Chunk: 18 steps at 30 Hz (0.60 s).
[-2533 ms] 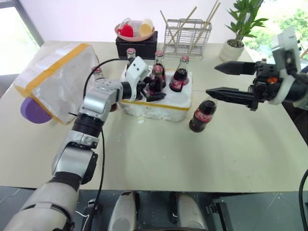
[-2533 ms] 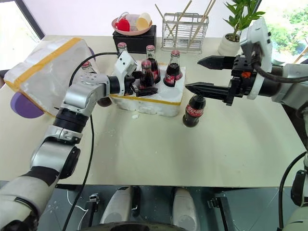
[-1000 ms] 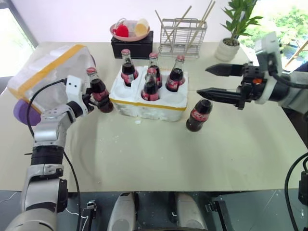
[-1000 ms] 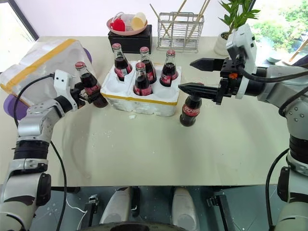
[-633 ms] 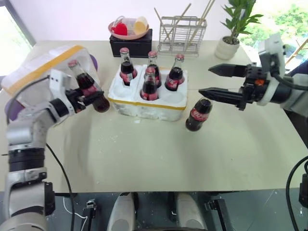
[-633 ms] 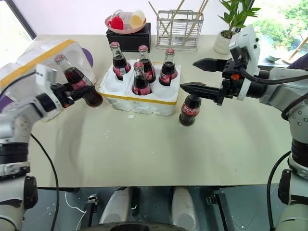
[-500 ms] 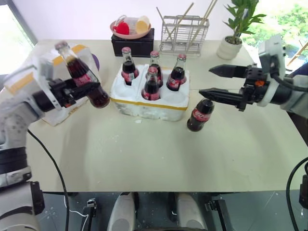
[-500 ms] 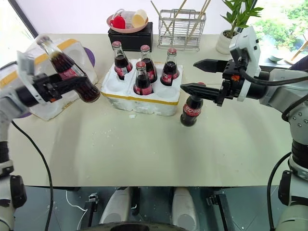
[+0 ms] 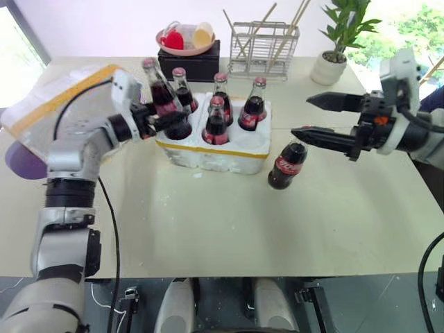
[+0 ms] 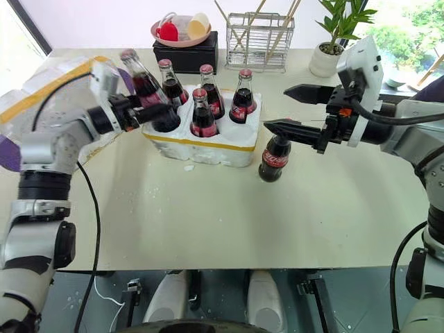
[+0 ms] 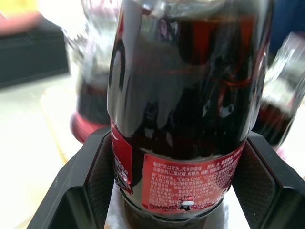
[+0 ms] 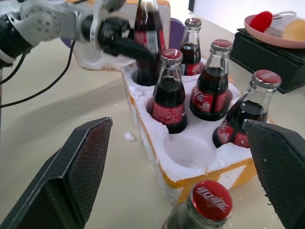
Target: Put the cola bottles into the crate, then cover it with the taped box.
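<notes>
My left gripper is shut on a cola bottle, which leans with its cap toward the taped box and its base at the crate's near left cell. In the left wrist view the bottle sits between both pads. The crate holds several upright cola bottles; its near right cell is empty. Another cola bottle stands on the table right of the crate, just below my right gripper, which is open. The taped box lies at the far left.
Behind the crate stand a black box with a pink bowl, a wire rack with chopsticks and a potted plant. White foam crumbs lie in front of the crate.
My left gripper has lifted the cola bottle from beside the taped box and carried it right to the crate's near left cell. The right gripper has stayed put.
</notes>
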### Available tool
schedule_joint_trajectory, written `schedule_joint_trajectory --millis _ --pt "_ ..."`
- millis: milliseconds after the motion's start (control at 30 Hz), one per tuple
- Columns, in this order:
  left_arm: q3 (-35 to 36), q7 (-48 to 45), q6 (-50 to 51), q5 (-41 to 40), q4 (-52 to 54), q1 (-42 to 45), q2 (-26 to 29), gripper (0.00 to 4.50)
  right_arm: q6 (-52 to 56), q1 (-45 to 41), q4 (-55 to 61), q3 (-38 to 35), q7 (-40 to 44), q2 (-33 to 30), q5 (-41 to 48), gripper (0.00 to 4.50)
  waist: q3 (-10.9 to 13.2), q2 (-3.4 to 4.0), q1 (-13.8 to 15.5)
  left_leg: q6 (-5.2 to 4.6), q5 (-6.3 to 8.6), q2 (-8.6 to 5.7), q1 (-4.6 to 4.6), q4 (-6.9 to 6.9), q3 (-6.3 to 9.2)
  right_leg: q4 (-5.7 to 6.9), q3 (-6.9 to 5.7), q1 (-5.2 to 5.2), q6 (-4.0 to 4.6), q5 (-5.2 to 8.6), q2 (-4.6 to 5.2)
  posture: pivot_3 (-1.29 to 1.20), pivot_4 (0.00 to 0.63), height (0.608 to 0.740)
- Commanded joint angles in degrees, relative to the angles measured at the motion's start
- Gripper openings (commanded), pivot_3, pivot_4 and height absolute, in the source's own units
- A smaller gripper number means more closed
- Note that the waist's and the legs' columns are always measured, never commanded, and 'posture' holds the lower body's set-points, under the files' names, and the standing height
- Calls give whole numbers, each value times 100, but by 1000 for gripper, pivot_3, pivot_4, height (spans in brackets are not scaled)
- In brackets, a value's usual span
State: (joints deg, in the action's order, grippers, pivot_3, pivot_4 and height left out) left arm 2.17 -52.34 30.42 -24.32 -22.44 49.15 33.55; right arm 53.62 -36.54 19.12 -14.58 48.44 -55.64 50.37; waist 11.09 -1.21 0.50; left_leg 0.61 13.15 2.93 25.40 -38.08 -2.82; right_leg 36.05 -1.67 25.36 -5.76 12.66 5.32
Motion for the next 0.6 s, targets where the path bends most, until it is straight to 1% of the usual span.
schedule_joint_trajectory --millis 33,100,233,333,367,500,533,600 --pt "156 -141 -197 -51 388 175 68 3211 -10 51 219 -272 -58 -107 82 4500 0 0 11 0 0 0 0 0 0 0 0 0 0 0 0 0 150 740" --pt "96 -105 -249 42 360 108 23 3211 -20 116 245 -296 -99 -86 78 4500 0 0 17 0 0 0 0 -3 0 0 1 -2 0 0 1 0 150 740" --pt "-171 85 -599 483 58 -38 -142 3211 -86 237 321 -269 -185 -12 31 4500 0 1 29 0 0 -1 -2 -7 0 -1 1 -8 0 0 3 0 150 740" --pt "-62 165 -756 554 -53 4 -233 4207 -81 201 370 -311 -278 53 111 4500 -1 1 28 0 0 -1 -1 -9 1 -1 0 -8 0 0 3 0 150 740" --pt "-1 171 -714 515 -59 30 -238 4437 -51 147 373 -350 -333 91 186 4500 -1 1 24 0 0 -1 -4 -9 1 0 1 -11 0 0 3 0 150 740" --pt "251 -104 -558 219 335 -50 -35 4437 100 -59 494 -559 -572 117 580 4500 -1 1 9 0 0 0 -6 -10 1 4 1 -10 0 0 2 0 150 740" --pt "434 -237 -388 -42 563 -101 58 4437 172 31 577 -701 -615 56 699 4500 -1 1 10 0 0 0 -6 -9 2 5 1 -9 0 0 2 0 150 740" --pt "851 -475 260 -731 1017 -133 276 4437 346 336 774 -1071 -637 -104 954 4500 0 0 14 0 0 1 -3 -7 3 4 0 -7 0 0 2 0 150 740"
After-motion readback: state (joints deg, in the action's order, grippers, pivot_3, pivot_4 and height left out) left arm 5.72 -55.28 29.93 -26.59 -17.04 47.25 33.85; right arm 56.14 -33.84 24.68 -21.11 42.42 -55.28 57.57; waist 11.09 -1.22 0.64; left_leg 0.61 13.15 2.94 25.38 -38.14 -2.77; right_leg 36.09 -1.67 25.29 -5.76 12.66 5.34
